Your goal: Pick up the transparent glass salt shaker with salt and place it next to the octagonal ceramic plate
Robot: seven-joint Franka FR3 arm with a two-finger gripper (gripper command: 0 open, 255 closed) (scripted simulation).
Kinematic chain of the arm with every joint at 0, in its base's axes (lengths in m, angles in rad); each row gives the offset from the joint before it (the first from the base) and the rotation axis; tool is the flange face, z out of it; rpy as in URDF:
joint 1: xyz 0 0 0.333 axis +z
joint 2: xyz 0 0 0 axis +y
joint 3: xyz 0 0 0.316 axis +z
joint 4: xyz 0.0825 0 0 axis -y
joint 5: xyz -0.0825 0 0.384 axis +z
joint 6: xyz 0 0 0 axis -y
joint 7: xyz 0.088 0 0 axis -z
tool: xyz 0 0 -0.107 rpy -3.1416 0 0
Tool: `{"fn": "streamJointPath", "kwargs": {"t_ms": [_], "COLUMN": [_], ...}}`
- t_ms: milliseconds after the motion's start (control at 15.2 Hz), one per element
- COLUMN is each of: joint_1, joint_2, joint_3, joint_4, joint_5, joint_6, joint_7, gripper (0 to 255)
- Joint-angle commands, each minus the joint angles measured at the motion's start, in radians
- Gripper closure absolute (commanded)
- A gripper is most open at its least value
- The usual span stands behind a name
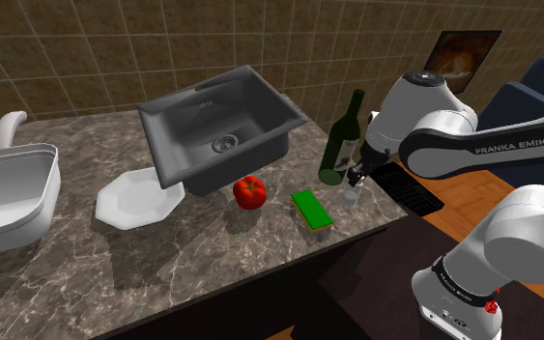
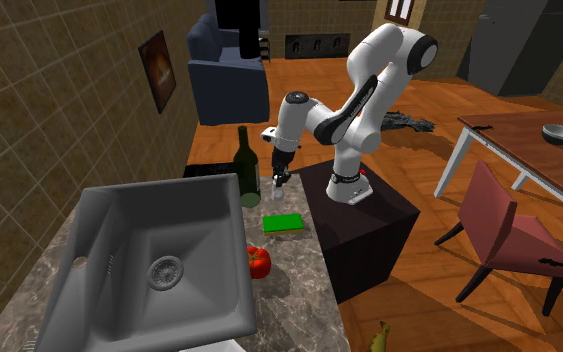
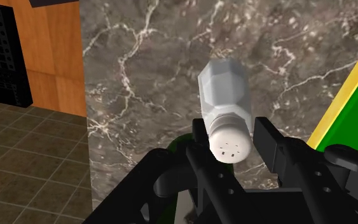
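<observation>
The gripper [image 3: 231, 132] is at the cap of the salt shaker [image 3: 224, 89], at the counter [image 1: 212, 253] edge beside the wine bottle [image 1: 342, 140]; whether it grips cannot be told. A hold by the cap alone would risk slippage or tilting while crossing toward the white plate [image 1: 139, 201].

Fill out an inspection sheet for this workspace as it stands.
Surface: marble counter with a dark sink basin on it.
Job's things: salt shaker upright near the counter's corner; white octagonal plate beside the basin, far from the shaker.
Clutter: green wine bottle, green sponge, tomato.
Gripper: at the shaker's cap; grip cannot be told.
Cables: nothing seen.
Surroundings: tiled wall, framed picture, wooden floor.
</observation>
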Motion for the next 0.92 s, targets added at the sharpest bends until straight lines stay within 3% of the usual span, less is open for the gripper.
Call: {"fn": "streamJointPath", "kwargs": {"t_ms": [0,858], "joint_1": [0.001,0.01], "joint_2": [-0.01,-0.105], "joint_3": [-0.002,-0.021], "joint_4": [0.007,0.133], "joint_5": [0.001,0.01], "joint_6": [-0.02,-0.241], "joint_7": [-0.002,-0.033], "gripper": [255,255]}}
